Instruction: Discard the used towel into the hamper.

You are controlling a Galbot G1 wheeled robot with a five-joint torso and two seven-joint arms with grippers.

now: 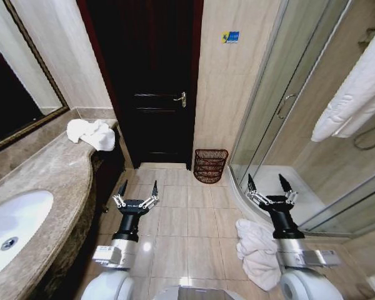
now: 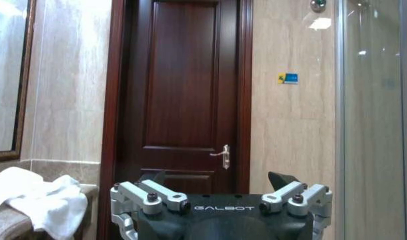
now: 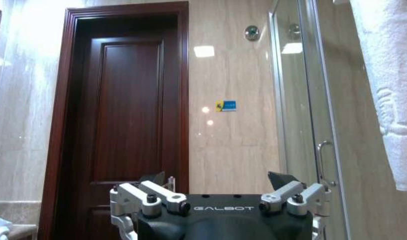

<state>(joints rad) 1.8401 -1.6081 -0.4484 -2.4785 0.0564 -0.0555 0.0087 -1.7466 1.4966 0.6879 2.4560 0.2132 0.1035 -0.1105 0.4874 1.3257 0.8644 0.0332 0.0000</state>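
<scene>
Head view: both arms held level, left pincer (image 1: 137, 189) and right pincer (image 1: 272, 185) spread wide, holding nothing; crumpled white towel (image 1: 90, 133) waits on the marble bench (image 1: 47, 169); reddish-brown open-weave wire hamper (image 1: 210, 165) stands against the far wall.

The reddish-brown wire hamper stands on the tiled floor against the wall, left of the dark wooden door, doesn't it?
Not quite. In the head view the reddish-brown wire hamper stands on the tiled floor against the wall, but right of the dark wooden door, beside the glass shower enclosure.

Bathroom (sink (image 1: 12, 228), shower door (image 1: 281, 94))
</scene>
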